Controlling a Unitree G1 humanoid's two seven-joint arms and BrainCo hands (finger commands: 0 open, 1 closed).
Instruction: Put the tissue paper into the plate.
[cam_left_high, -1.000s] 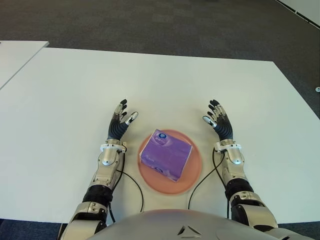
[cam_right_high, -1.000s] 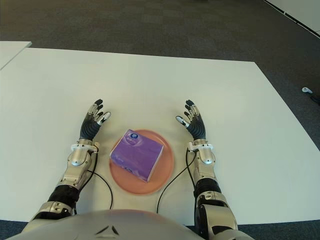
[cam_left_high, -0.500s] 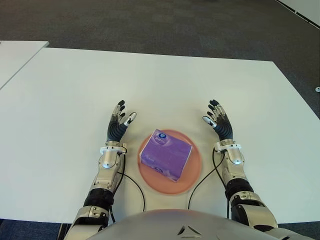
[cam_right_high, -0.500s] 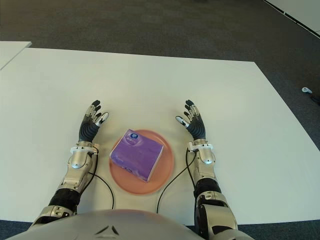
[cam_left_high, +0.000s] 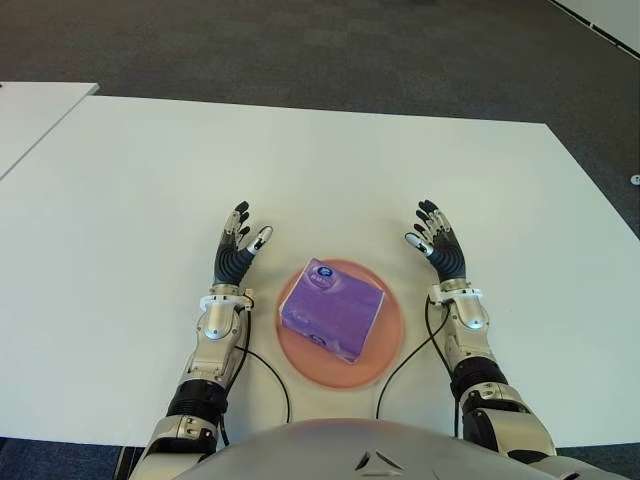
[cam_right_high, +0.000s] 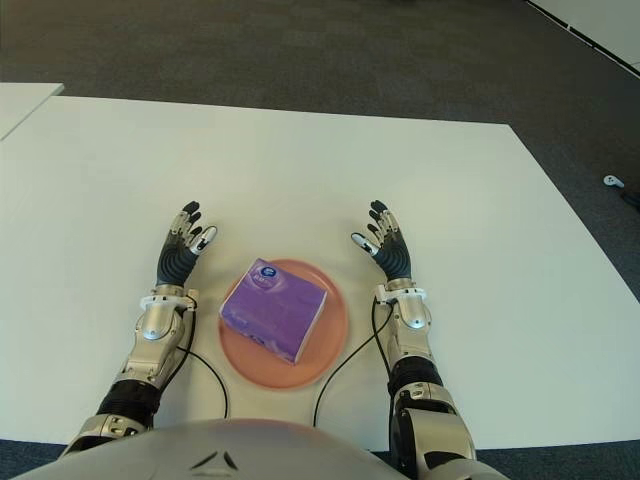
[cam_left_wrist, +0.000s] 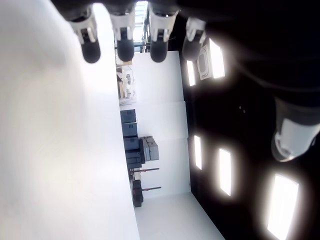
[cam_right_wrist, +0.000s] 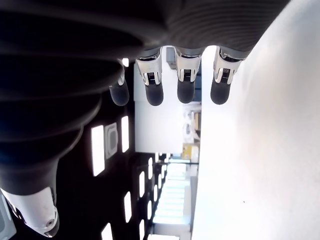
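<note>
White bench (cam_left_high: 330, 170) filled most of the frame, its surface bare and evenly lit. Dark grey carpet floor (cam_left_high: 300, 45) ran across the top and down the right edge. Corner of a second white table (cam_left_high: 30, 110) showed at upper left, apart from the bench. Small pale object (cam_right_high: 613, 181) lay on the floor at right. Wrist views showed rectangular ceiling lights (cam_left_wrist: 225, 172) against a dark ceiling.

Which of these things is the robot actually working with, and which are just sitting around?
Part of the job:
- purple tissue pack, already lying on the plate
- pink plate
- left hand, open, left of the plate
- right hand, open, right of the plate

Just there:
- white table
- second white table, far left
- small object on the floor, far right
</note>
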